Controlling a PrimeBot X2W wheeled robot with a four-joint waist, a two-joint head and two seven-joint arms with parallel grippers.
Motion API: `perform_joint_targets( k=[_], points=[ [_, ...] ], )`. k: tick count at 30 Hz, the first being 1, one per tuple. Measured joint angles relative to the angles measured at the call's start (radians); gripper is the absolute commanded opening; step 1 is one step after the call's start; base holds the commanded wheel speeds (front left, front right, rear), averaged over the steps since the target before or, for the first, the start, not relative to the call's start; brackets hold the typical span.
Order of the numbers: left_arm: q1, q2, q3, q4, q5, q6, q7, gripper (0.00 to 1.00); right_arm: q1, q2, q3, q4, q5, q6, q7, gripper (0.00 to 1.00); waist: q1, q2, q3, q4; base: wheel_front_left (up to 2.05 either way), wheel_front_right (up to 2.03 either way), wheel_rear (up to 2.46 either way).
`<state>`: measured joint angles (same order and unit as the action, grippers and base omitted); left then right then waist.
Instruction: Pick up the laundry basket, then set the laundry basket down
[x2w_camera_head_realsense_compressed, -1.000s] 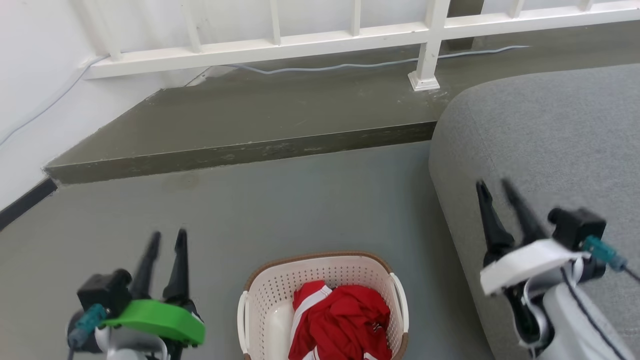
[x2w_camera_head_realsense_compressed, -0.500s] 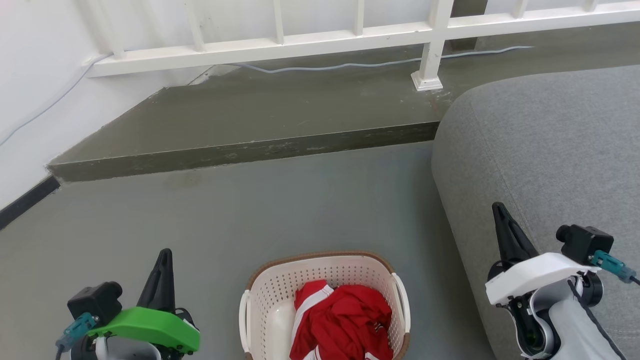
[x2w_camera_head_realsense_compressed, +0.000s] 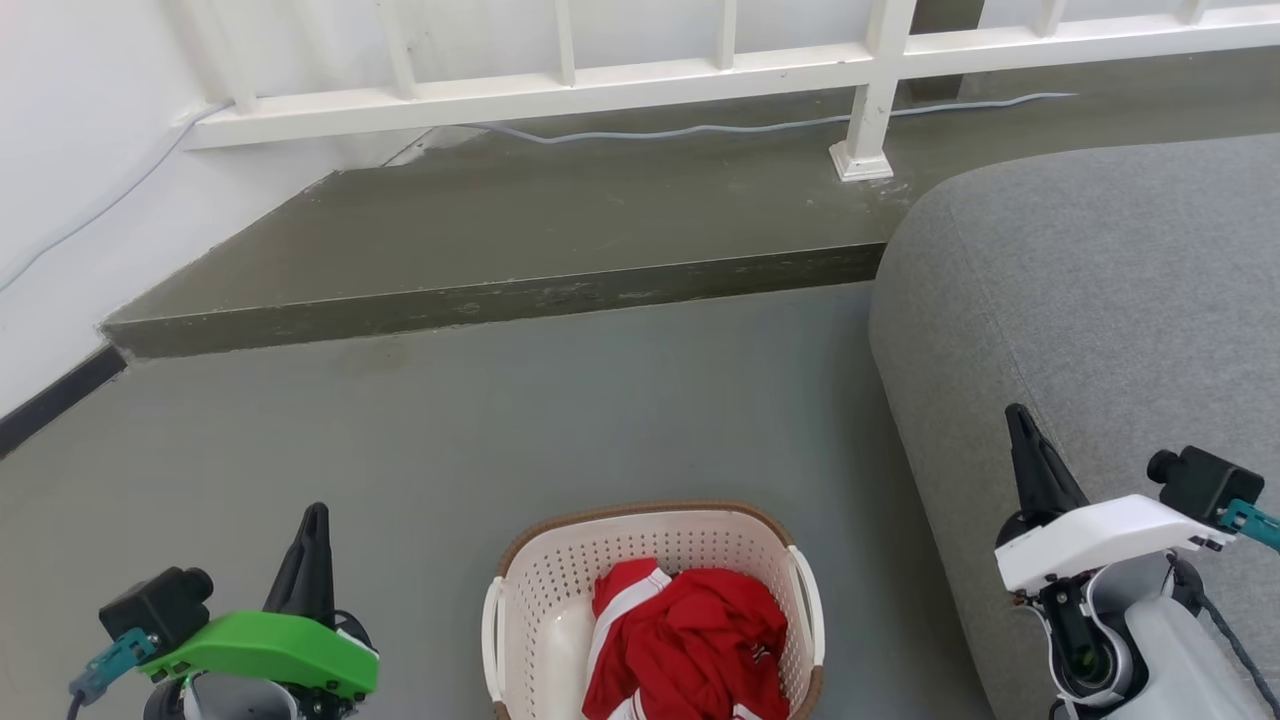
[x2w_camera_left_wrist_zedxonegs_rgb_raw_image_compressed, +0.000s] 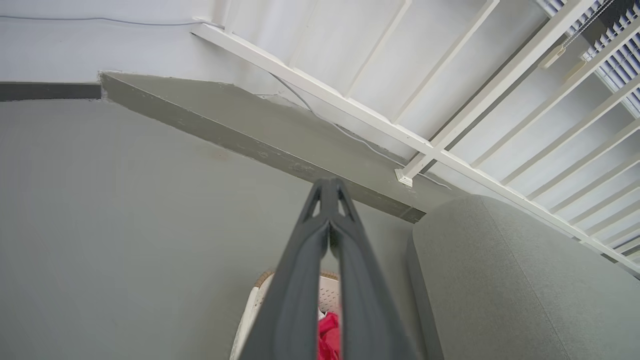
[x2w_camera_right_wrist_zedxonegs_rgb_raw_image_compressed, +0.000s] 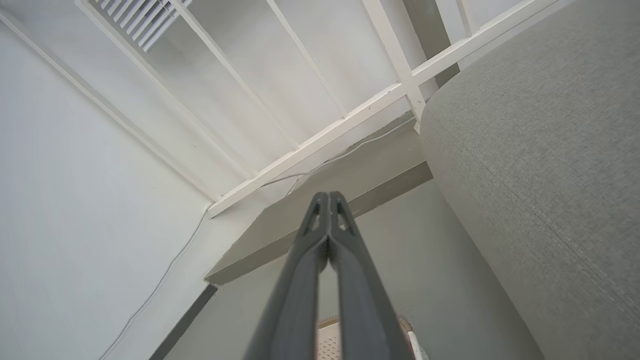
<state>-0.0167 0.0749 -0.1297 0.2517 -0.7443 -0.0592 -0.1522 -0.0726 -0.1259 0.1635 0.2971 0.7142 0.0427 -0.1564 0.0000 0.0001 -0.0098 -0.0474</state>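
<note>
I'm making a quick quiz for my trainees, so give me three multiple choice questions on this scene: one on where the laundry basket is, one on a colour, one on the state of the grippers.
1. Where does the laundry basket stand?
A) on the floor, left of the grey sofa
B) on the sofa
C) on a shelf

2. What colour is the garment inside it?
A) blue
B) red with white stripes
C) green

3. How are the left gripper and right gripper?
A) both shut, holding nothing
B) both shut on the basket's handles
C) both wide open

Answers:
1 A: the head view shows the basket on the floor beside the sofa's edge.
2 B: red cloth with white bands lies in the basket.
3 A: in each wrist view the fingertips meet with nothing between them.
</note>
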Motion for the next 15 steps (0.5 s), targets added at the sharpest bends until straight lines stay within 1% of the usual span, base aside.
perform_joint_targets(
  k=[5, 6, 9, 15],
  points=[
    [-0.001, -0.003, 0.012, 0.001, -0.056, -0.003, 0.020, 0.00, 0.000, 0.005, -0.021, 0.000, 0.055, 0.001, 0.018, 0.00, 0.0000, 0.0000, 0.001, 0.003, 0.00, 0.00, 0.00],
    [-0.001, -0.003, 0.020, 0.002, -0.075, -0.004, 0.028, 0.00, 0.000, 0.008, -0.029, 0.000, 0.081, 0.001, 0.026, 0.00, 0.0000, 0.0000, 0.001, 0.004, 0.00, 0.00, 0.00],
    [-0.002, -0.004, 0.030, 0.003, -0.111, -0.011, 0.038, 0.00, 0.000, 0.012, -0.040, 0.000, 0.112, 0.010, 0.035, 0.00, 0.0000, 0.0000, 0.002, 0.006, 0.00, 0.00, 0.00],
    [-0.002, -0.007, 0.044, 0.005, -0.178, -0.012, 0.058, 0.00, 0.000, 0.018, -0.065, 0.000, 0.182, 0.010, 0.059, 0.00, 0.0000, 0.0000, 0.003, 0.010, 0.00, 0.00, 0.00]
  ],
)
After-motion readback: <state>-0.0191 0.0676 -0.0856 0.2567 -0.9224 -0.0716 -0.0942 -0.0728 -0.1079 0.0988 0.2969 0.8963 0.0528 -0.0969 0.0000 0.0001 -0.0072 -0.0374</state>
